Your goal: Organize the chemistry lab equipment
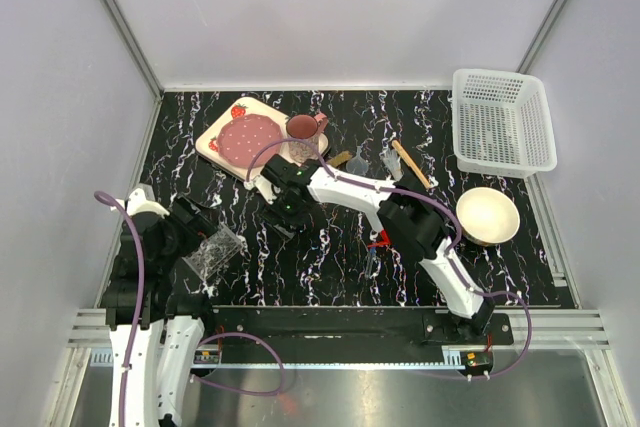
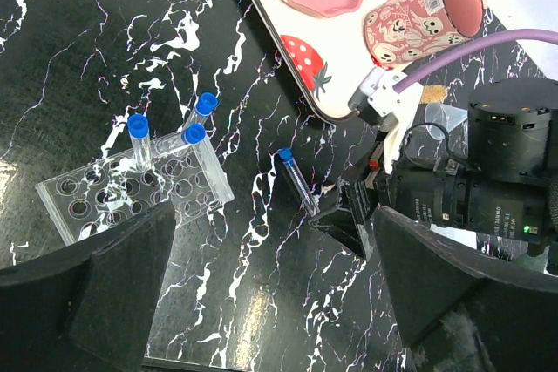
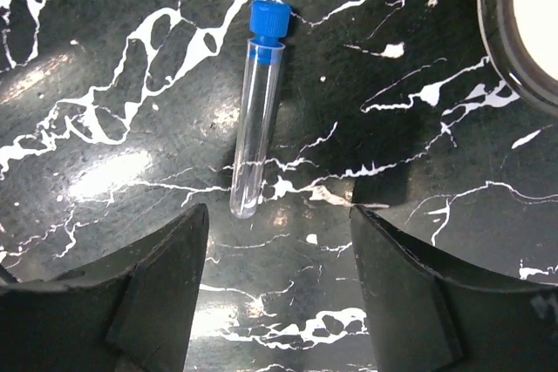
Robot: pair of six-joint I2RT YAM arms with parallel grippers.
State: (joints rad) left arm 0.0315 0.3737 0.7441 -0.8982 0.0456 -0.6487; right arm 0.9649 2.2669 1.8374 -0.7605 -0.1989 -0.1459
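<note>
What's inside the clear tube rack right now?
Three blue-capped tubes sit in far holes of the rack; the other visible holes are empty. The left fingers cover its near edge.

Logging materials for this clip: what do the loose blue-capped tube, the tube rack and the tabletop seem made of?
Blue-capped tube: clear glossy wall, veins show through; plastic or glass, unclear; cap opaque, likely plastic. Tube rack: clear rigid plastic by its look, bright edges. Tabletop: black, white-veined marble look, glossy glare; maybe a printed surface.
</note>
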